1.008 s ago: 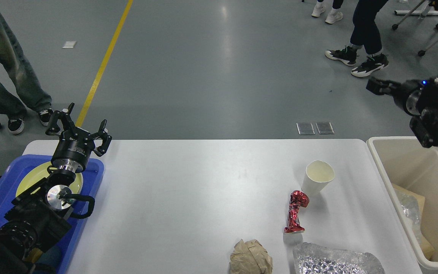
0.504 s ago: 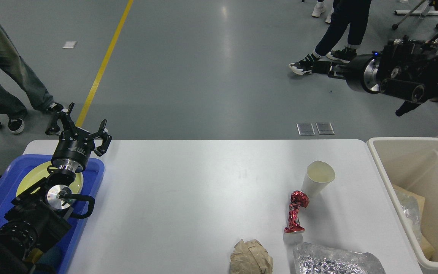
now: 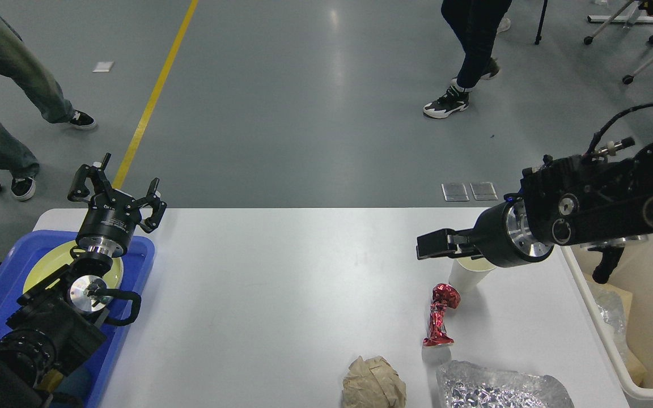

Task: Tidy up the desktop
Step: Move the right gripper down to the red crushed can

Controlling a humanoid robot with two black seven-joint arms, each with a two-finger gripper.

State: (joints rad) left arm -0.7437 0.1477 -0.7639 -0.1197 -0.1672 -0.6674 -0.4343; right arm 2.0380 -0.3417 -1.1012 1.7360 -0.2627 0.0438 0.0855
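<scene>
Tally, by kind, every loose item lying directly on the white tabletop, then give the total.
White paper cup: 1
Crumpled red foil wrapper: 1
Crumpled brown paper ball: 1
Crumpled silver foil sheet: 1
Total: 4 on the white rectangular desktop

I see a glossy grey floor (image 3: 315, 113) with a yellow line (image 3: 153, 93) (two metal floor plates (image 3: 470, 191) too).
</scene>
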